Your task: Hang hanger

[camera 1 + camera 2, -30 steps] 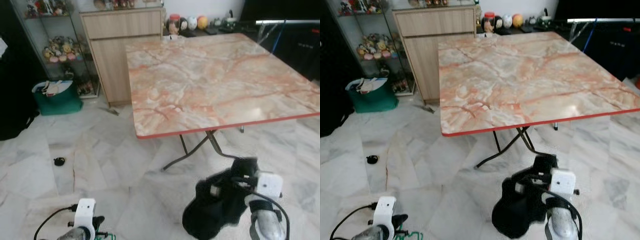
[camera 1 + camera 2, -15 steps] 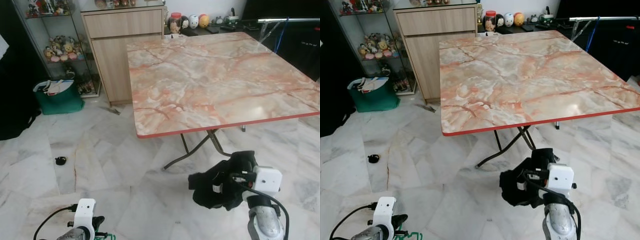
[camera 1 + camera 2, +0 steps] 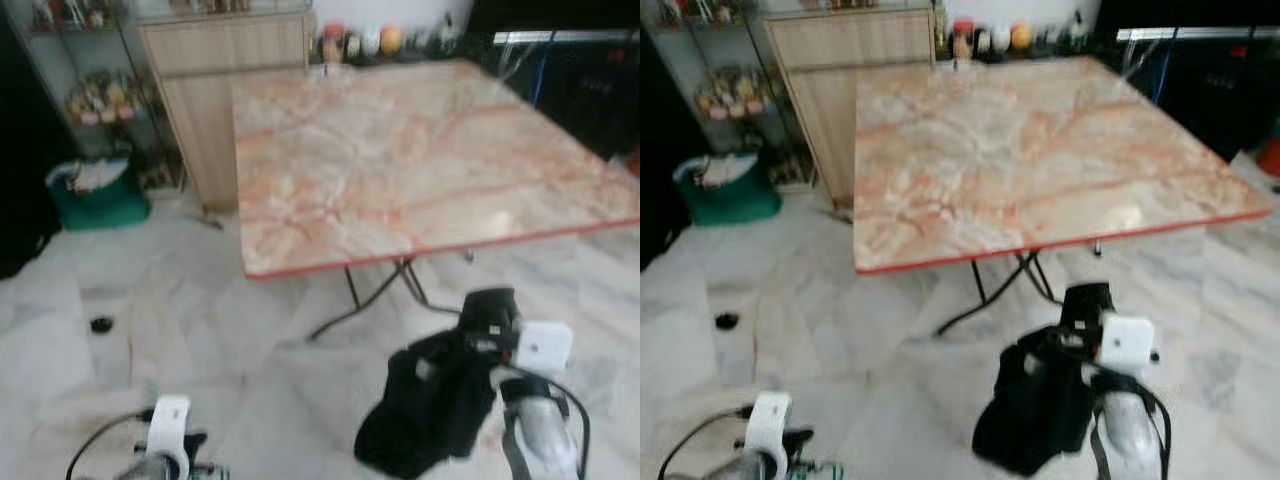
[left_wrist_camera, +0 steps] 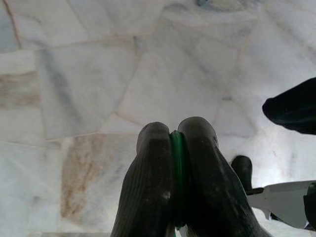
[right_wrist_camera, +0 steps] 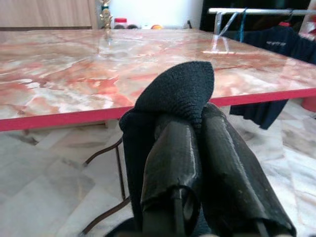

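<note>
My left gripper is well above the marble floor, shut on a thin green hanger whose edge shows between the fingers. In the eye views that wrist sits at the bottom left. A black garment hangs in a bundle from my right gripper, which is shut on a fold of it. That arm is raised in front of the near edge of the marble table. Beyond the table's far right stands a metal clothes rail with a dark garment on it.
The table's folding legs stand just ahead of the right arm. A wooden cabinet, a glass shelf of toys and a green basket line the back left. A small black object lies on the floor.
The whole view has shifted and blurred, so the camera moved. The black garment, bunched up high half a second ago, now hangs longer below the right gripper.
</note>
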Motion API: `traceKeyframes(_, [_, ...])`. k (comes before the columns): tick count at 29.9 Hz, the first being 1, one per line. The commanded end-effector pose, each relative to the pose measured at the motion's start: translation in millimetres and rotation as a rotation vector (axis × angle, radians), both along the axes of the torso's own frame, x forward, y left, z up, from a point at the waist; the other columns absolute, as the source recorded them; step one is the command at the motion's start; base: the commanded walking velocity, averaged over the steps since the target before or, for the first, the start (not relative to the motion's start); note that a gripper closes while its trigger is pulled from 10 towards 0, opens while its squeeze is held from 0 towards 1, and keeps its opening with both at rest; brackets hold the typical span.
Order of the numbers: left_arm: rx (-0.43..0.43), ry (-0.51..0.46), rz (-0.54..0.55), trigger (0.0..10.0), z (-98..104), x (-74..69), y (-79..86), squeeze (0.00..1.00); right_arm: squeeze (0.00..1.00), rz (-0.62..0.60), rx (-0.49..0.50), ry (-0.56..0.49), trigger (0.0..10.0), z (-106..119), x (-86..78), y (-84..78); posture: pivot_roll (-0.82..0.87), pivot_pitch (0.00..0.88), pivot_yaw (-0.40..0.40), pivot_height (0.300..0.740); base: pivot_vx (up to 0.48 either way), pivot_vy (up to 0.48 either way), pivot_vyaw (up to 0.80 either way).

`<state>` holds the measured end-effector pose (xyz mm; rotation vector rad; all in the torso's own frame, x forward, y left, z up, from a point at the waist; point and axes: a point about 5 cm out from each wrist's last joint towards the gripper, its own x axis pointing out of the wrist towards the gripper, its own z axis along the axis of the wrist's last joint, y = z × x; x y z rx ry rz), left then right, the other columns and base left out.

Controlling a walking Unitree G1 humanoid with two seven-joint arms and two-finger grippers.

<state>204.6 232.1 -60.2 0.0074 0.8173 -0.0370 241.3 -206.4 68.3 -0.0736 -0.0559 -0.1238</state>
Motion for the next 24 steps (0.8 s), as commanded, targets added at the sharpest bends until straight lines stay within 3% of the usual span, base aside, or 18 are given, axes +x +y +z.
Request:
traceKeyframes(1, [0.018, 0.013, -0.012, 10.0, -1.2, -2.7, 1.8, 0.0, 0.0, 0.001, -0.005, -0.039, 10.0, 9.7, 2.1, 0.2, 0.03, 0.0, 0.018, 0.74, 0.0, -0.48, 0.0])
traceKeyframes(24, [0.015, -0.006, 0.004, 10.0, 1.6, 4.3, -1.4, 0.0, 0.0, -0.002, -0.024, -0.001, 10.0, 20.5, 10.2, -6.7, 0.03, 0.0, 0.008, 0.74, 0.0, -0.48, 0.0])
